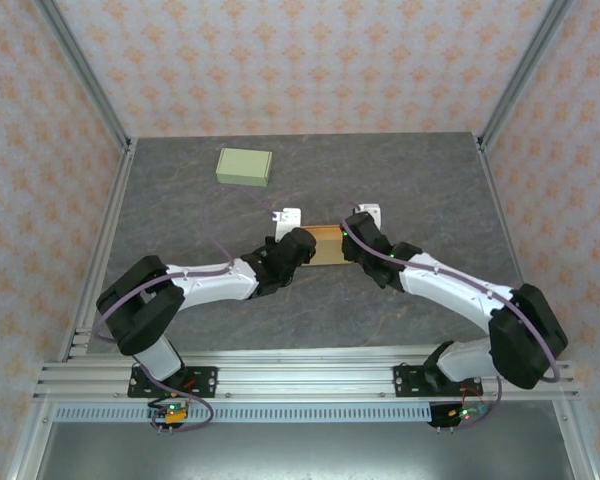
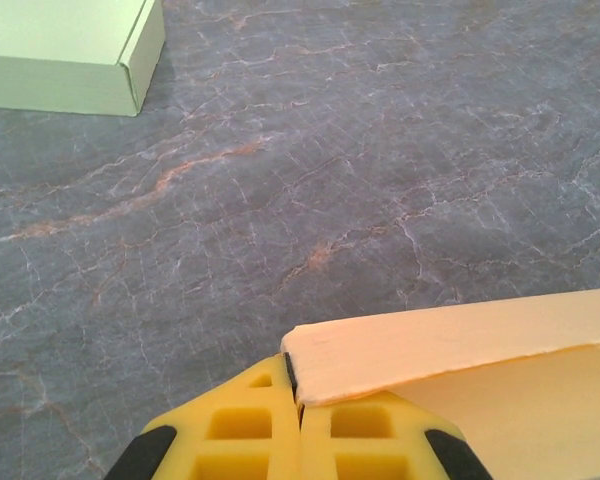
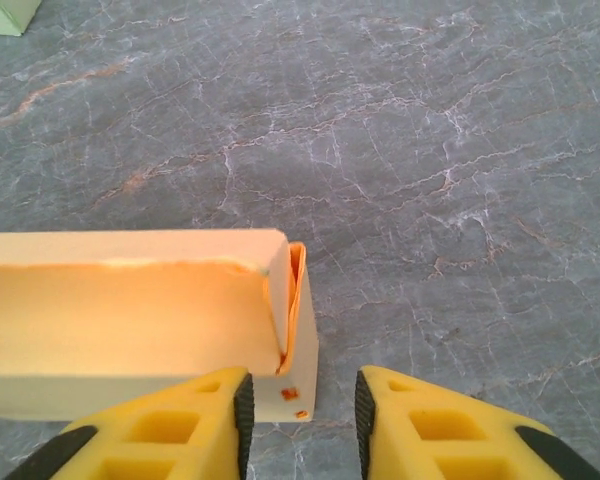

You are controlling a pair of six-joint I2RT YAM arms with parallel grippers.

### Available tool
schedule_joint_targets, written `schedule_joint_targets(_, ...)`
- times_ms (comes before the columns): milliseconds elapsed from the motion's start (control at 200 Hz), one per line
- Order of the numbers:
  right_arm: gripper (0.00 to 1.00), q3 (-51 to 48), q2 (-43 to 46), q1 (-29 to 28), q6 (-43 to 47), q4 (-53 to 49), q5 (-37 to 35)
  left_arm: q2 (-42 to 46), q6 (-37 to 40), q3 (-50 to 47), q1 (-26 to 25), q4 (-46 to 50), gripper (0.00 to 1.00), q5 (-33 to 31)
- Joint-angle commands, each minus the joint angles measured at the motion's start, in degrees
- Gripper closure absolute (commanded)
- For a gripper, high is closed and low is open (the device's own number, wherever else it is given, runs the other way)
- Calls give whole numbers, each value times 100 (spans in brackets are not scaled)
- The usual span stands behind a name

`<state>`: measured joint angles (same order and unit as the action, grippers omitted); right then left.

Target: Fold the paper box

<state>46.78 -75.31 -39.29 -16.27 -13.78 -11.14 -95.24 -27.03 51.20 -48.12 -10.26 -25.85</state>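
Both arms reached inward from the near edge and met at the middle of the table (image 1: pixel 180 220). The left arm (image 1: pixel 205 282) was bent at the elbow near its base, with its forearm running up and to the right. The right arm (image 1: pixel 450 290) mirrored it, its forearm running up and to the left.

The paper box (image 1: pixel 327 245), tan-orange, lay on the table between the two wrists, with one tool at each end.

The left tool (image 2: pixel 300 400) was closed. Its yellow fingers (image 2: pixel 265 430) were pressed together on the corner of a raised flap at the left end of the paper box (image 2: pixel 460 340).

The right tool (image 3: pixel 302 420) stood partly open, its fingers (image 3: pixel 180 435) apart and gripping nothing. The right end of the paper box (image 3: pixel 130 310) lay just ahead of the gap, with the box's near corner beside the left-hand finger. Whether that finger touched the wall could not be told.

A green box (image 1: pixel 244 166) sat closed at the far left of the table, well apart from both tools.
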Motion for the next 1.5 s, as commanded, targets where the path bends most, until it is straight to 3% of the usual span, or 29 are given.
schedule_joint_targets(0,63,-202,470,191,432,-87,666,-473,272,-159,-10,729,100,416)
schedule_joint_targets(125,53,-234,926,338,681,-174,1060,-519,454,-110,-5,648,100,382)
schedule_joint_targets(170,44,-214,1033,392,796,-236,1107,-530,533,-75,-5,627,100,377)
schedule_joint_targets(225,31,-134,1126,471,783,-323,920,-531,629,-80,-8,564,100,385)
schedule_joint_targets(300,26,125,1096,625,304,-538,507,-533,688,-87,-5,467,100,392)
schedule_joint_targets(405,14,1027,712,812,-2110,-1841,-173,-561,667,-87,-7,420,100,394)
schedule_joint_targets(476,9,1435,379,826,-4066,-2654,208,-579,604,-91,-5,416,100,379)
schedule_joint_targets(521,7,1280,316,826,-4924,-2329,870,-590,567,-93,-5,390,100,382)
schedule_joint_targets(616,0,583,273,749,-6365,-655,2037,-609,510,-135,-5,323,100,372)
schedule_joint_targets(716,1,576,107,601,-7141,-224,2118,-607,501,-169,-9,273,100,402)
schedule_joint_targets(1051,4,319,-671,491,-8323,1030,1890,-441,453,-429,-18,-28,100,371)
schedule_joint_targets(1221,25,161,-1170,434,-8629,1816,1917,-411,457,-506,-14,-124,100,391)
schedule_joint_targets(1422,46,-4,-1197,369,-8644,1581,1489,75,605,-853,-17,-529,78,767)
schedule_joint_targets(1497,51,-42,-1206,369,-8628,1458,1371,392,636,-992,-19,-594,62,942)
